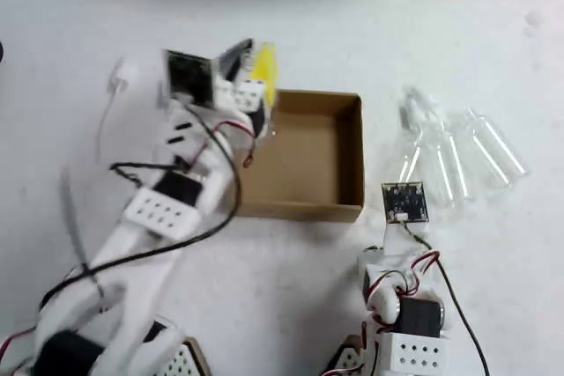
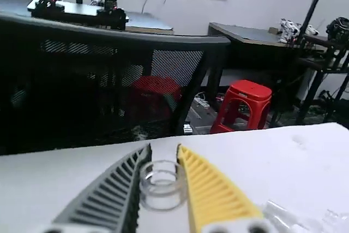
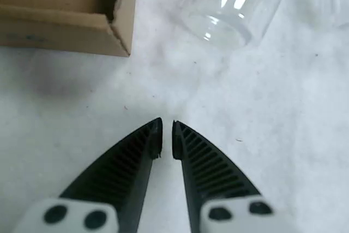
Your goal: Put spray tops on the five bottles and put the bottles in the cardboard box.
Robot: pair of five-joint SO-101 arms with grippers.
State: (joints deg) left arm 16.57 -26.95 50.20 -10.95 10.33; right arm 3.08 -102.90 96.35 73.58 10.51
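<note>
My left gripper (image 2: pixel 163 151) is shut on a clear bottle (image 2: pixel 162 183), whose open neck sits between the grey and yellow fingers. In the high view this gripper (image 1: pixel 251 63) is raised by the far left corner of the cardboard box (image 1: pixel 304 209). Several clear bottles (image 1: pixel 458 160) lie on the table to the right of the box. My right gripper (image 3: pixel 166 135) is shut and holds nothing. It is low over the table, just short of a lying bottle (image 3: pixel 229 9) and the box's near right corner (image 3: pixel 117 25). A white spray top (image 1: pixel 117 84) lies at the far left.
The left arm and its cables (image 1: pixel 176 191) stretch across the table left of the box. The right arm's base (image 1: pixel 405 332) stands at the front edge. A black mesh chair (image 2: pixel 109 80) and a red stool (image 2: pixel 245 105) stand beyond the table's far edge.
</note>
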